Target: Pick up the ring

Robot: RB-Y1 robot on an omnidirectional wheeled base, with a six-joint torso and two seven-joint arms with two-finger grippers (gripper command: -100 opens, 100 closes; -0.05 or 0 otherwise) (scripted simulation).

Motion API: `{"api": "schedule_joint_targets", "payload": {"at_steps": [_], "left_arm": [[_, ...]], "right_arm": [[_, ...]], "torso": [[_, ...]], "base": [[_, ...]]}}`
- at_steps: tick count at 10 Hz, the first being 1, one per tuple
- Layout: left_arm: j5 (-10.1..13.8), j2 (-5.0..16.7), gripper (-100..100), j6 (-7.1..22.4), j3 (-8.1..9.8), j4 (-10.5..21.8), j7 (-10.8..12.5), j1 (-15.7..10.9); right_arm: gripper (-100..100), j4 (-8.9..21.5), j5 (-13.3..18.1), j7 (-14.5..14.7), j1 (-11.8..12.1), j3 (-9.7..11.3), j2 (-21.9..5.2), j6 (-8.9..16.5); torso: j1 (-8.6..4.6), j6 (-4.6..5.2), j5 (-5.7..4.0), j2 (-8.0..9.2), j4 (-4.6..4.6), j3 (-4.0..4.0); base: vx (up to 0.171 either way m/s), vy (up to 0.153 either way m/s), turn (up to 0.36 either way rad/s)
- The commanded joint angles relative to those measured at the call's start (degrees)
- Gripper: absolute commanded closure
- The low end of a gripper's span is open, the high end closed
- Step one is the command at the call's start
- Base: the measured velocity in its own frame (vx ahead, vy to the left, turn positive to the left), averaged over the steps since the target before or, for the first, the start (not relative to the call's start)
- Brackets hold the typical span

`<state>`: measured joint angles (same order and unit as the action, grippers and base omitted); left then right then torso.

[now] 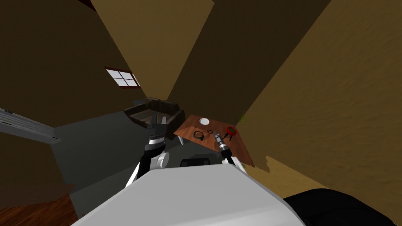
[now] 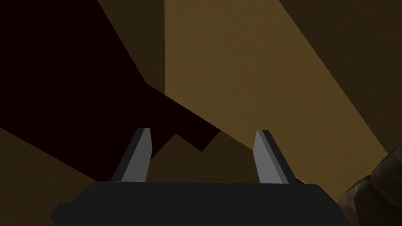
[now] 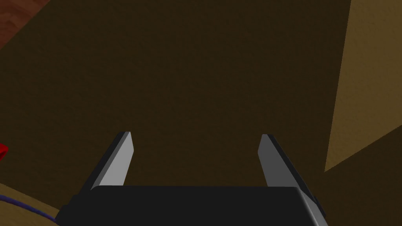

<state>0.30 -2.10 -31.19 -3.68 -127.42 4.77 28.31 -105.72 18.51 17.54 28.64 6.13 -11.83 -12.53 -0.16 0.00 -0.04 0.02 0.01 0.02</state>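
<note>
Over the brown table (image 1: 236, 148), my right gripper (image 1: 216, 135) hangs wide open near the small dark ring (image 1: 210, 131); my left gripper (image 1: 159, 119), off the table, is wide too.

Small dark ring (image 1: 210, 131) on brown table (image 1: 239, 150), right claw (image 1: 216, 136) just beside; white plate (image 1: 203, 121) near.

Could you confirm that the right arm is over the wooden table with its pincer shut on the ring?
Not quite: the right pincer is open and empty, as the right wrist view shows. The arm is indeed over the wooden table, where the ring lies.
</note>
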Motion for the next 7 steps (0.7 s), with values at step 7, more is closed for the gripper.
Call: {"api": "schedule_joint_targets", "payload": {"at_steps": [7], "left_arm": [[0.00, 0.00, 0, 0.00, 0.00, 0.00, 0.00, 0.01]], "right_arm": [[-100, 12.12, 4.83, 4.19, -1.41, 1.28, -2.82, 8.02]], "torso": [[0.00, 0.02, 0.00, -0.09, -0.02, -0.05]], "base": [[-0.026, -0.029, 0.254]]}}
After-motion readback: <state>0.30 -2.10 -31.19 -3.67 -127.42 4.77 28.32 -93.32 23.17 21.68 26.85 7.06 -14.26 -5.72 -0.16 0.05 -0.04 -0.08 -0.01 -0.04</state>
